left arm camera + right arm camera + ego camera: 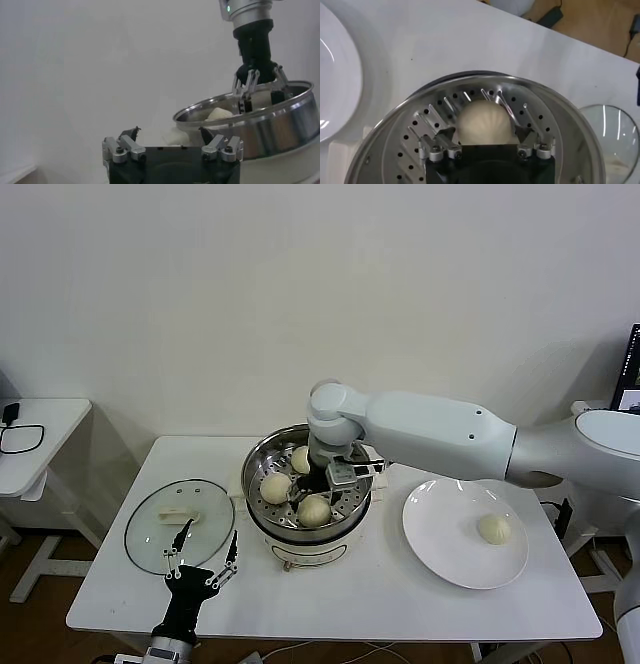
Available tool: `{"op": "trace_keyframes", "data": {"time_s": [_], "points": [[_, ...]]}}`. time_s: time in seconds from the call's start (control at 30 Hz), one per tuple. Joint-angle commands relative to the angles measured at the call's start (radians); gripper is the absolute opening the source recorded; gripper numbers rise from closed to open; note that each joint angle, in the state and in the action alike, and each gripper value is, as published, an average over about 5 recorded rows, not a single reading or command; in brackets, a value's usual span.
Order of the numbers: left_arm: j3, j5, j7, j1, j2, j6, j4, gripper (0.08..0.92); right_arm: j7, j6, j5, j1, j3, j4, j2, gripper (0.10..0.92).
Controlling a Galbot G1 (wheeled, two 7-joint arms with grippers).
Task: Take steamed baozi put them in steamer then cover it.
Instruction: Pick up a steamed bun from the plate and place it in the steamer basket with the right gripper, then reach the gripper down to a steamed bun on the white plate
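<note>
The steamer (262, 519) stands mid-table with three steamed baozi (275, 487) (300, 459) (314, 509) on its perforated tray. A fourth baozi (494, 529) lies on the white plate (440, 544). My right gripper (347, 474) reaches down into the steamer. In the right wrist view it (485, 134) is open, and a baozi (485, 120) rests on the tray (415, 135) between its fingers. The cover (150, 534), a glass lid with a white handle, lies flat to the steamer's left. My left gripper (205, 556) hangs open and empty beside it, near the front edge.
A small white side table (40, 434) with a black cable stands off to the left. The left wrist view shows the steamer's steel wall (270, 127) close ahead, with the right gripper (260, 87) inside the rim. A wall lies behind the table.
</note>
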State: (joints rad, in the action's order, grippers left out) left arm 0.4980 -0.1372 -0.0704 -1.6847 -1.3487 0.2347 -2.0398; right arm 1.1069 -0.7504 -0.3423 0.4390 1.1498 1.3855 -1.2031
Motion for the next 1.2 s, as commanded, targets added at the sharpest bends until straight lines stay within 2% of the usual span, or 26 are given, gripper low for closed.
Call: {"op": "trace_keyframes", "data": {"time_s": [0.03,0.2,0.37,0.5,0.73,1.2], "points": [[0.001,0.001,0.001,0.000,0.001,-0.001,-0.002,0.823,0.028,0.037,0.062,0.027,-0.092,0.002,0.074,0.823],[0.001,0.000,0.001,0.003,0.003,-0.005,-0.005,0.823,0.111,0.232,0.266,0.110,-0.134,-0.055,0.190,0.823],[0.004,-0.001,0.001,0.002,0.006,-0.004,-0.007,0.823,0.180,0.566,0.536,0.193,-0.085,-0.188,0.318,0.823],[0.007,-0.001,0.001,0.002,0.010,-0.002,-0.007,0.823,0.220,0.741,0.632,0.205,-0.018,-0.301,0.414,0.823],[0.007,0.000,0.000,0.004,0.011,-0.004,-0.010,0.823,0.222,0.780,0.606,0.086,0.035,-0.451,0.525,0.823],[0.007,-0.003,0.000,0.003,0.007,-0.012,-0.011,0.823,0.108,0.712,0.481,-0.235,-0.078,-0.498,0.552,0.823]]}}
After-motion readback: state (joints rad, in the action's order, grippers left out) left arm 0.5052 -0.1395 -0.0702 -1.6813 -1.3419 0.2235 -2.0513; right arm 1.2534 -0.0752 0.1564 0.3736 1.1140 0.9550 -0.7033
